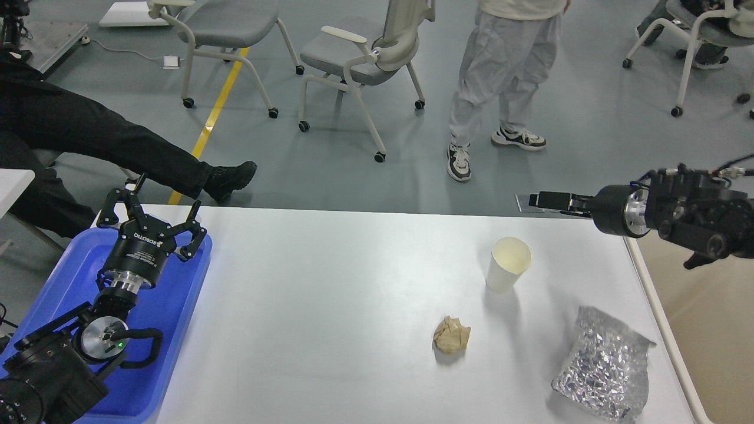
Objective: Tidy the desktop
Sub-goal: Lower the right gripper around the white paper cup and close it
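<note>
The white desktop (pixel 330 282) fills the lower view. On its right half stand an upright, empty paper cup (pixel 509 263), a crumpled brown paper ball (pixel 451 334) and a crumpled silver foil bag (pixel 604 364). My left gripper (pixel 160 203) is open and empty, held over the far end of the blue tray (pixel 177 306) at the desk's left edge. My right gripper (pixel 535 201) points left, over the desk's far right corner, above and behind the cup. It is dark and seen side-on, so its fingers cannot be told apart.
A beige bin (pixel 701 330) sits just past the desk's right edge. Beyond the far edge are rolling chairs (pixel 359 59), a standing person (pixel 500 88) and a seated person's black-trousered leg (pixel 118 147).
</note>
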Motion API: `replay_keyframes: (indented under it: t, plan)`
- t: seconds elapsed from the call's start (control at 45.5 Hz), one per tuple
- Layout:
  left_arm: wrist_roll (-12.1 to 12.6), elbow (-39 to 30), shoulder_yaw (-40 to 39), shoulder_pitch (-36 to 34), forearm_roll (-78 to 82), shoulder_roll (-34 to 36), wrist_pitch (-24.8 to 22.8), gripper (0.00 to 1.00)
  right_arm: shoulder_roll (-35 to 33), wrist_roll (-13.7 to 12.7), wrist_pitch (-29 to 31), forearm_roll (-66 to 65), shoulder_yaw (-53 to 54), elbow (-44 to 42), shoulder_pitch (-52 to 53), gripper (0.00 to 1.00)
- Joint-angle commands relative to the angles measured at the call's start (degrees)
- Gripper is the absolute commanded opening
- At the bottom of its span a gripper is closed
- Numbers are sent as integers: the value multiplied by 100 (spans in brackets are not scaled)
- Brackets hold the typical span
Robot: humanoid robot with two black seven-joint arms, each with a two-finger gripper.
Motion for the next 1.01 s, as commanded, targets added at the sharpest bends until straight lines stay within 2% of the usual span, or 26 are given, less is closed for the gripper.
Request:
replay_keyframes:
  t: [0.0, 0.593, 0.989]
  plan:
    - [0, 0, 0, 0, 0, 0, 0, 98, 544, -35, 454, -84, -70, -1050, -666, 99]
    - [0, 0, 0, 0, 0, 0, 0, 98, 1063, -26, 472, -154, -79, -1340, -982, 99]
    - [0, 0, 0, 0, 0, 0, 0, 98, 1098, -18, 463, -172, -87, -1525, -1176, 95]
